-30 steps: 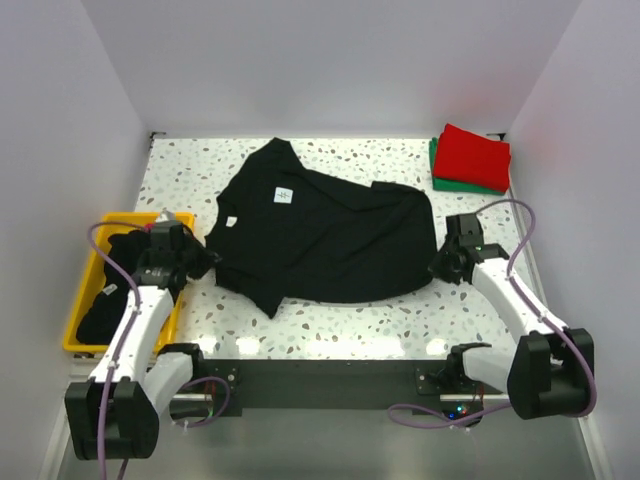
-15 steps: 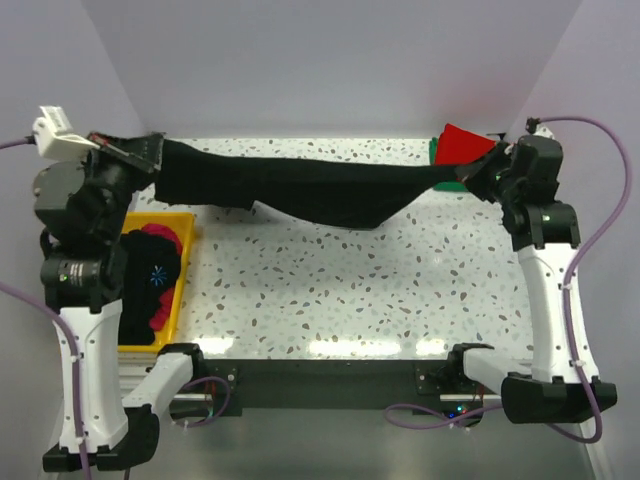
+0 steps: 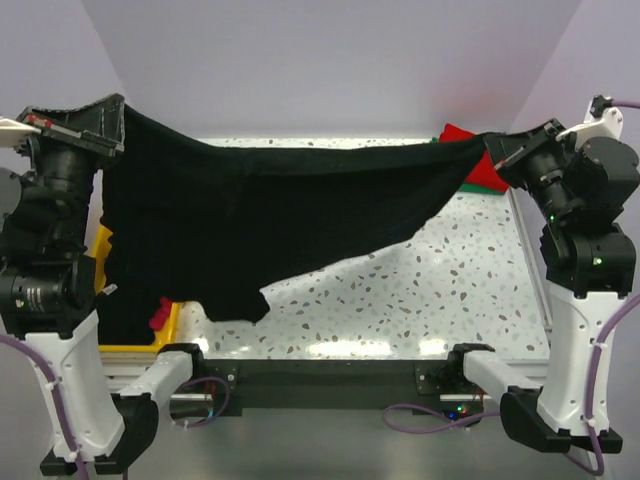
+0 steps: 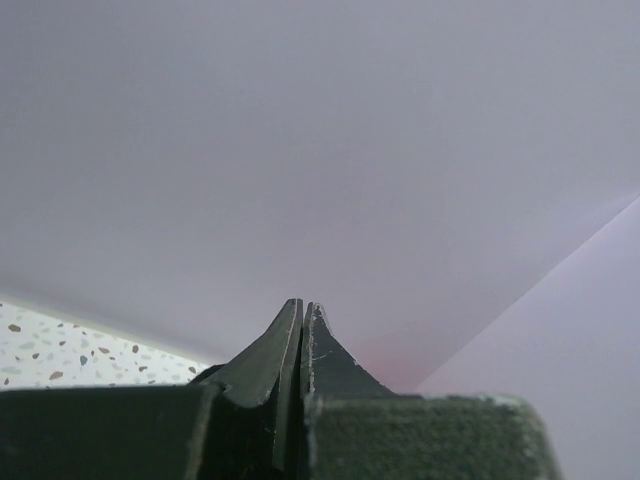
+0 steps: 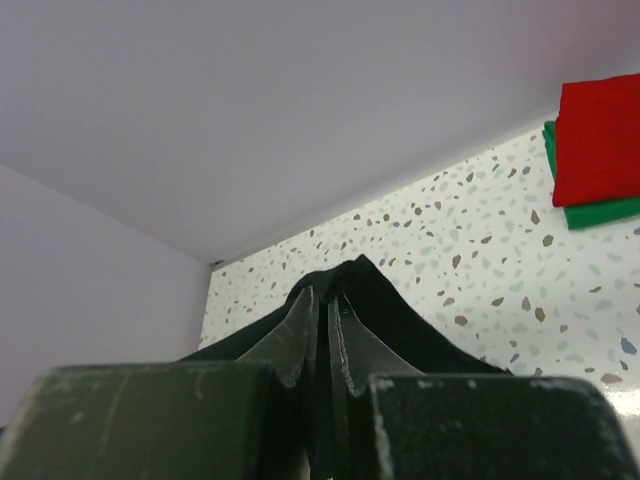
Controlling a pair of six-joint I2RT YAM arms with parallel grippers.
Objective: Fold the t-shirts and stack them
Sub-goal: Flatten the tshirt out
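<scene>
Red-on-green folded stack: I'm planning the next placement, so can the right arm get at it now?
Probably not yet. The right end effector is shut on the black t-shirt, held taut in the air with the left end effector. The stack lies close by, nothing on top.

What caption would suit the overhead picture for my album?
Left gripper and right gripper hold a black t-shirt stretched in the air above the speckled table.

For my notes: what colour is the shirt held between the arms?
Black shirt; clearest in the top external view.
</scene>
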